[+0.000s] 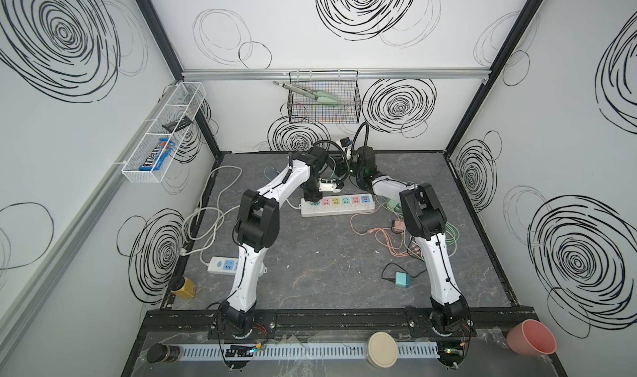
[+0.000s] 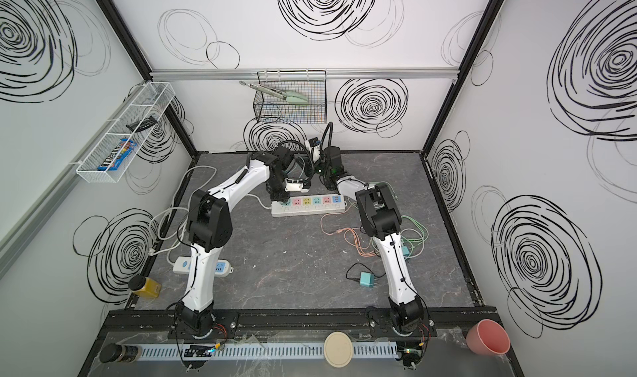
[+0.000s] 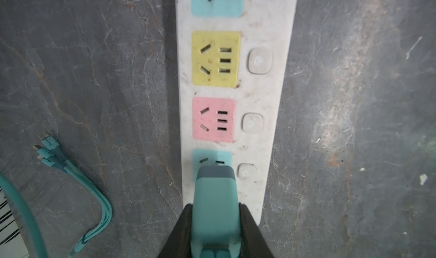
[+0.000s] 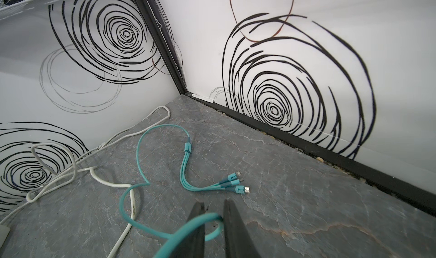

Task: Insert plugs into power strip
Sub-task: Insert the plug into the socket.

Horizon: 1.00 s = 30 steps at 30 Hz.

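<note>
Left wrist view has my left claw point(image 3: 215, 206) clamped on the teal plug point(image 3: 214, 193), nose at the teal socket point(image 3: 207, 156) just ahead on the power strip point(image 3: 259, 91); I want it square, pushed straight in.

power strip point(image 1: 337, 204): on the bench point(image 1: 310, 272), toward the back.
plug point(image 3: 215, 197): at the strip's left end.
loose plug point(image 1: 402, 279): on the bench, front right of the strip.
</note>
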Each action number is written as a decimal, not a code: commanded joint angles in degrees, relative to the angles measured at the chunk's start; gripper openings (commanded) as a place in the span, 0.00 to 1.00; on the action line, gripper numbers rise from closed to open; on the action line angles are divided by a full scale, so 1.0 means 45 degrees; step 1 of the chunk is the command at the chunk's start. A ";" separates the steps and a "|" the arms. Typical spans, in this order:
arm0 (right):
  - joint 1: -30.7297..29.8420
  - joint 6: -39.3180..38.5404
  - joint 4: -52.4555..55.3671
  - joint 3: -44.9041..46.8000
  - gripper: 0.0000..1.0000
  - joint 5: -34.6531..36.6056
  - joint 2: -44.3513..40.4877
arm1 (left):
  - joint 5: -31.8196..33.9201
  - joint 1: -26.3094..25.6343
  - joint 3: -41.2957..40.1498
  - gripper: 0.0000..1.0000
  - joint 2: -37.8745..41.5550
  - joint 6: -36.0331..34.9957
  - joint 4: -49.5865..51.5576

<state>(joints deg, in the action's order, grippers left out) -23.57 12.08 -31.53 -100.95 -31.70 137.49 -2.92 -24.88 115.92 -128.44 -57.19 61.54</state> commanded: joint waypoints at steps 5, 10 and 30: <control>0.0131 -0.0313 0.0087 0.0145 0.21 -0.0216 -0.0085 | -0.0382 -0.0114 0.0722 0.00 -0.0499 -0.0247 0.0640; 0.0143 -0.0320 -0.0024 0.0399 0.21 -0.0220 -0.0154 | 0.0078 -0.0195 0.0604 0.00 -0.0823 -0.0167 0.1027; 0.0004 -0.0652 0.0099 0.0932 0.23 -0.0332 -0.0315 | 0.0090 -0.0004 0.1212 0.20 -0.1882 0.0161 0.0339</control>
<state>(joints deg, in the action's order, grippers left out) -23.31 10.26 -31.03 -97.49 -32.58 137.49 -1.06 -25.96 121.54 -133.93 -56.95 65.32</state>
